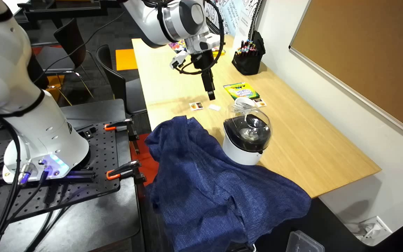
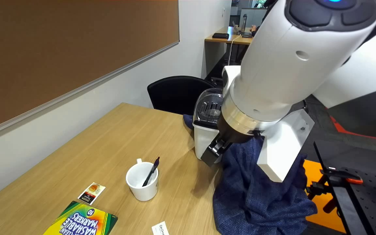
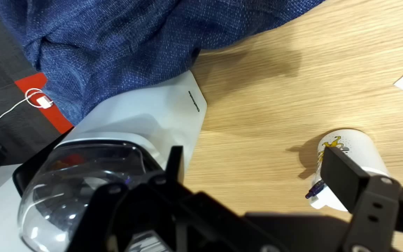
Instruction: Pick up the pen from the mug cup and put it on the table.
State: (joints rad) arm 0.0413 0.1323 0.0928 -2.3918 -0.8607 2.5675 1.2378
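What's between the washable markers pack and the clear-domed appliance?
The white mug sits between the washable markers pack and the clear-domed appliance in both exterior views; a pen leans in it.

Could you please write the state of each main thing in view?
Pincer: open, holding nothing
Mug: upright
Pen: inside the mug, leaning
White machine: upright, clear cover on
Blue cloth: crumpled
Marker box: lying flat
White card: lying flat
Black case: open, holding markers

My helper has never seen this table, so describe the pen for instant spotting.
On the wooden table, find the white mug between the marker pack and the clear-domed machine. The pen leans inside the mug, poking above its rim: slim, dark and slanting, unlike the broad, flat marker pack.
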